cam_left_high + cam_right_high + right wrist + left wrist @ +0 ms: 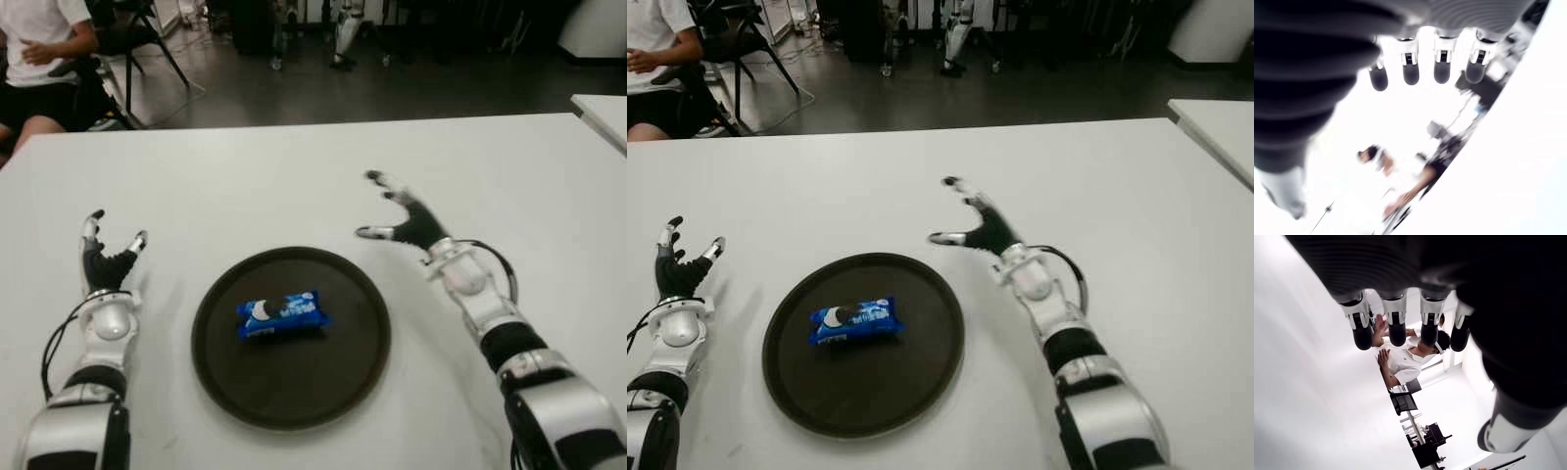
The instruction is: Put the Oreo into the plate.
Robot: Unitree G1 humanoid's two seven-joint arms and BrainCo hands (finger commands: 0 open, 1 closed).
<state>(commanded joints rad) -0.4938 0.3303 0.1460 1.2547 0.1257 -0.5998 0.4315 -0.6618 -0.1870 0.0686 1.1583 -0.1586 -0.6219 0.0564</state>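
A blue Oreo pack lies flat inside the round dark brown plate, a little left of its middle. My right hand hovers just beyond the plate's far right rim, fingers spread and holding nothing. Its wrist view shows the fingertips extended with nothing between them. To the left of the plate my left hand shows over the white table, fingers open and pointing away from me, holding nothing.
The white table stretches far beyond the plate. A second white table edge shows at the far right. A person in a white shirt sits on a chair past the table's far left corner.
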